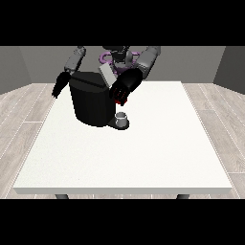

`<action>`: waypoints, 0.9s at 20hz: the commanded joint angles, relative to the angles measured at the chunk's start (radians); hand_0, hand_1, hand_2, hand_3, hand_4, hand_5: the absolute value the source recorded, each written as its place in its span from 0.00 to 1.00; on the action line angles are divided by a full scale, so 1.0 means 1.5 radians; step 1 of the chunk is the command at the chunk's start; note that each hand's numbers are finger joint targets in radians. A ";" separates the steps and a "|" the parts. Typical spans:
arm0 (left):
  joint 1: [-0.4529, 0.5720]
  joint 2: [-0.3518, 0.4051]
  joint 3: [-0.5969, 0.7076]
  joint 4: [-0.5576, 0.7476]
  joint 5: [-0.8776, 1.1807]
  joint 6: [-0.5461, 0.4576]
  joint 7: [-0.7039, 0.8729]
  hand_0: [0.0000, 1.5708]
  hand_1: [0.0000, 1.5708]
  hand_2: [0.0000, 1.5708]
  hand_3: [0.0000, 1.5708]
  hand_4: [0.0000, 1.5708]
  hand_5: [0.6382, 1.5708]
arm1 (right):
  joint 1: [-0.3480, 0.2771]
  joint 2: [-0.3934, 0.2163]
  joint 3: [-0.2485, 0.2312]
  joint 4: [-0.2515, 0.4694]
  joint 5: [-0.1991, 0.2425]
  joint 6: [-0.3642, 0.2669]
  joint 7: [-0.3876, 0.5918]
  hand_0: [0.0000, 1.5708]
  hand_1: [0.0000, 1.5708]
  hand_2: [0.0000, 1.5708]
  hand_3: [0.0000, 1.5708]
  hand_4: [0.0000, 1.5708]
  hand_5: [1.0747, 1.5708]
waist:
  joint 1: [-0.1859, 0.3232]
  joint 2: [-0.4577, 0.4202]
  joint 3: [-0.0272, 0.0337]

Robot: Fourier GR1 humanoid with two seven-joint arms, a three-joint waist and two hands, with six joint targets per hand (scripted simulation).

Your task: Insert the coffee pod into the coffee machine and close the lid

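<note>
You are looking across a large white rectangular bench [143,158] at the robot, which stands behind its far edge. On the far left part of the bench sits the black, drum-shaped coffee machine [91,103], with a light grey lid [106,75] standing raised and tilted above its top. At the machine's front right a dark base plate carries a small grey cup-like thing [122,117]; you cannot tell whether this is the coffee pod, so treat it as a grey thing only. The hand at the view's right [125,86] is positioned at the machine's upper right side, just below the raised lid and above the grey thing. Its black fingers point downward and appear curled, but you cannot tell whether they hold anything. A red thing at the machine [120,101] shows just beneath that hand's fingertips. The hand at the view's left [59,86] hangs at the bench's far left edge, apart from the machine; its fingers point downward and look relaxed, and it has hold of nothing. The near half of the bench carries nothing that you can see in use. Grey wood-patterned floor [220,124] surrounds the bench.
</note>
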 commanded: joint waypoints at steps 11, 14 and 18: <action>0.029 -0.045 0.003 0.014 -0.005 0.000 0.034 0.00 0.00 0.14 0.09 0.00 1.00 | 0.042 0.014 0.000 0.037 -0.002 -0.001 -0.014 0.00 0.00 0.00 0.00 0.00 1.00 | 0.041 -0.064 -0.0008; 0.086 -0.042 0.004 0.015 0.013 -0.041 0.007 0.00 0.00 0.00 0.00 0.00 1.00 | 0.128 0.018 -0.004 0.047 -0.016 0.009 -0.046 0.00 0.00 0.00 0.00 0.00 1.00 | 0.072 -0.142 -0.0008; 0.149 -0.116 -0.019 -0.008 0.015 -0.043 0.018 0.00 0.00 0.05 0.00 0.00 1.00 | 0.150 0.016 -0.028 0.075 -0.034 0.009 -0.050 0.00 0.00 0.00 0.00 0.00 1.00 | 0.120 -0.213 -0.0008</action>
